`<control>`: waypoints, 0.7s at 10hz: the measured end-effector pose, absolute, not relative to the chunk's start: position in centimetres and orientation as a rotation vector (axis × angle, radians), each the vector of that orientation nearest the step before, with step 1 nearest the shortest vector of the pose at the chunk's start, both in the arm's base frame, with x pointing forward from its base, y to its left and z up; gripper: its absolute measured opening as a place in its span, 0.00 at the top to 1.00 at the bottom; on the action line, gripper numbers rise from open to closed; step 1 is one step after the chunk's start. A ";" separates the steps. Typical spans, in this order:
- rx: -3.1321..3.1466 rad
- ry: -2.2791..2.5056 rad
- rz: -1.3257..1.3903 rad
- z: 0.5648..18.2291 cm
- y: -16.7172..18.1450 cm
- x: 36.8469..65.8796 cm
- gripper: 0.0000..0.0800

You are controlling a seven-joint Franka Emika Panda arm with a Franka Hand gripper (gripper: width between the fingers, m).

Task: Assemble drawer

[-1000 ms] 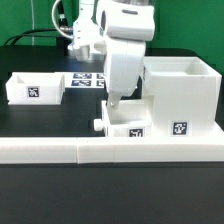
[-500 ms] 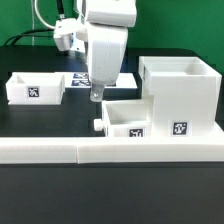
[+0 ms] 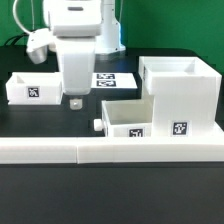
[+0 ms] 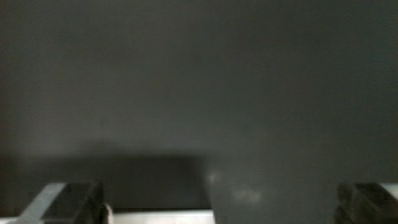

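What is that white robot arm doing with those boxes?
The arm is building a drawer. Its gripper hangs open and empty over the black table, next to the loose tray on the exterior view's left. The other tray sits against the tall housing, its knob pointing away. Nothing is being held now.

Dark blurred tabletop, gripper with fingertips set wide apart above it, soft darker shadow on the surface
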State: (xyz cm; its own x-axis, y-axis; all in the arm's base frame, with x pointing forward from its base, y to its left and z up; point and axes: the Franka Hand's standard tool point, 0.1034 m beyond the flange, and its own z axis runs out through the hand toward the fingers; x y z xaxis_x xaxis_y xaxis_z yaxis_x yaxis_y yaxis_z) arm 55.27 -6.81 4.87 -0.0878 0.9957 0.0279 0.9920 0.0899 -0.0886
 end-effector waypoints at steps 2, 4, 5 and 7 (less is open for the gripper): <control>-2.019 -2.211 0.011 4.1 -7.6 55.0 0.19; -2.002 -2.206 0.000 3.5 -6.3 55.2 0.19; -2.006 -2.196 0.001 3.2 -5.9 55.3 0.19; -2.025 -2.165 0.002 2.7 -4.8 55.5 0.19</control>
State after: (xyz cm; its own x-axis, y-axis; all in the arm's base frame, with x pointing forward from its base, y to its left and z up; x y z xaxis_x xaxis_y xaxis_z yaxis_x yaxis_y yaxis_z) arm 55.55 -4.80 2.73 -0.0586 0.9901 0.1277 0.9899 0.0742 -0.1212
